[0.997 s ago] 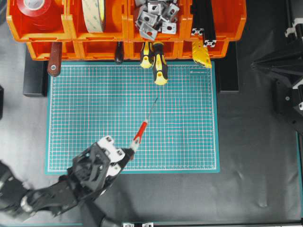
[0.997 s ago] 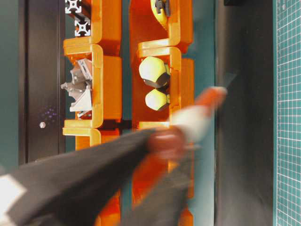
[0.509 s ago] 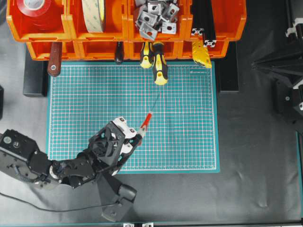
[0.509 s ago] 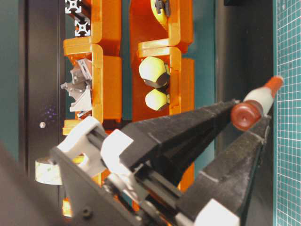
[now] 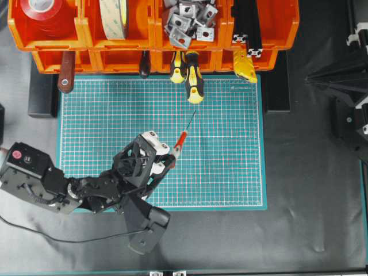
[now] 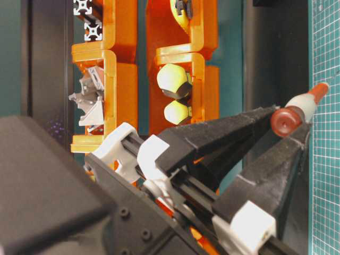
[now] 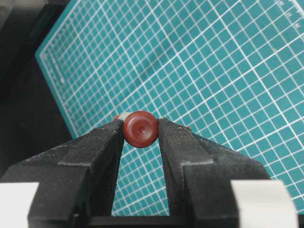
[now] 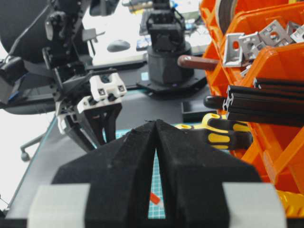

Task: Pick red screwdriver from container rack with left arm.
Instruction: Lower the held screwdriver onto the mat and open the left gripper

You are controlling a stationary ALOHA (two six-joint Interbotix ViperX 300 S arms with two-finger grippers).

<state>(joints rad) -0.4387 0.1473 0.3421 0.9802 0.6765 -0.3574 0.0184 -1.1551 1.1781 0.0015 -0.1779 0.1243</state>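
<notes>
My left gripper (image 5: pixel 171 156) hovers over the lower middle of the green mat (image 5: pixel 230 172), shut on the red screwdriver (image 5: pixel 181 140). Its thin dark shaft points up and right toward the container rack (image 5: pixel 155 54), the orange bins along the top edge. In the left wrist view the dark red butt (image 7: pixel 140 128) is pinched between both black fingers (image 7: pixel 175 142). The table-level view shows the same butt (image 6: pixel 286 120), with the white band and red handle beyond it. My right gripper (image 8: pixel 156 122) is shut, tips touching, holding nothing, off to the right.
Two yellow-and-black screwdrivers (image 5: pixel 194 77) stick out of the rack's lower row over the mat's top edge. A flat dark-red handle with an eyelet (image 5: pixel 65 73) hangs at left. Tape rolls (image 5: pixel 40 11), metal brackets (image 5: pixel 187 20) and black profiles (image 5: pixel 247 23) fill the upper bins.
The left arm has swung in over the mat, carrying the screwdriver up and slightly right toward the rack. The grip on the butt is unchanged. The right arm has not moved.
</notes>
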